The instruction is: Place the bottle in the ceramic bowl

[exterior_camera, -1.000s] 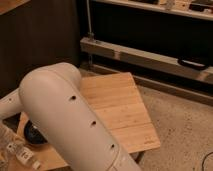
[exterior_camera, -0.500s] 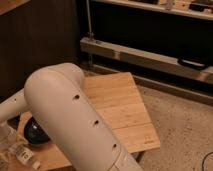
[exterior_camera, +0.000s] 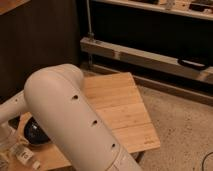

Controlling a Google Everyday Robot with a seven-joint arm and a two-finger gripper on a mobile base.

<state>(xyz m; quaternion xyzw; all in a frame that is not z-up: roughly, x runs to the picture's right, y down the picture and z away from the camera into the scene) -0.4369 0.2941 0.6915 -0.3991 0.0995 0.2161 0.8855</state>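
The bottle (exterior_camera: 23, 154), small and white with a dark-printed label, lies on the wooden table (exterior_camera: 120, 107) at the bottom left. Just behind it sits the ceramic bowl (exterior_camera: 33, 134), glossy black and partly hidden behind my big white arm (exterior_camera: 75, 115). My gripper (exterior_camera: 5, 148) shows only at the left edge, low over the table and right beside the bottle. It stands open, and the bottle rests on the table outside it.
The table's right and near edges drop to a speckled floor (exterior_camera: 185, 130). A low metal rail and dark shelving (exterior_camera: 150, 55) run along the back. A dark wall stands at the left behind the table.
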